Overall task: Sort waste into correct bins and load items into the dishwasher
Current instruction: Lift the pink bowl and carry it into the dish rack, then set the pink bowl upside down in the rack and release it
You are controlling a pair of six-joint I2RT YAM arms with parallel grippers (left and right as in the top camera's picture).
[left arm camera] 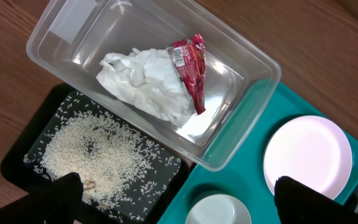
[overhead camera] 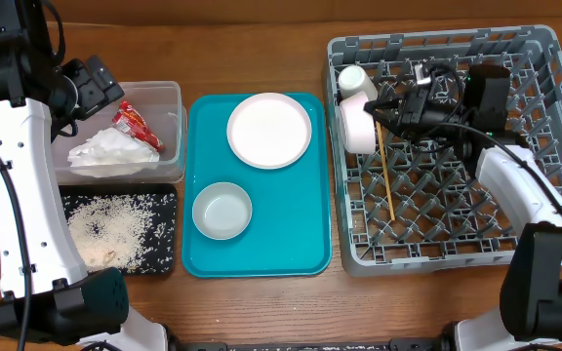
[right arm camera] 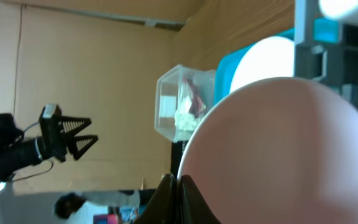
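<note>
Right gripper (overhead camera: 381, 105) on bowl (overhead camera: 353, 131) — in rack (overhead camera: 427, 261)

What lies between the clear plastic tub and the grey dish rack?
The teal tray lies there, carrying a round pale plate and a white bowl. The overhead view shows it, with the clear tub on one side and the dish rack on the other.

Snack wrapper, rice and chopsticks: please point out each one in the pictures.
Snack wrapper (left arm camera: 190, 65): left wrist view, middle of the red foil.
Rice (left arm camera: 98, 152): left wrist view, dense middle of the pile.
Chopsticks (overhead camera: 385, 175): overhead view, halfway along the sticks.
</note>
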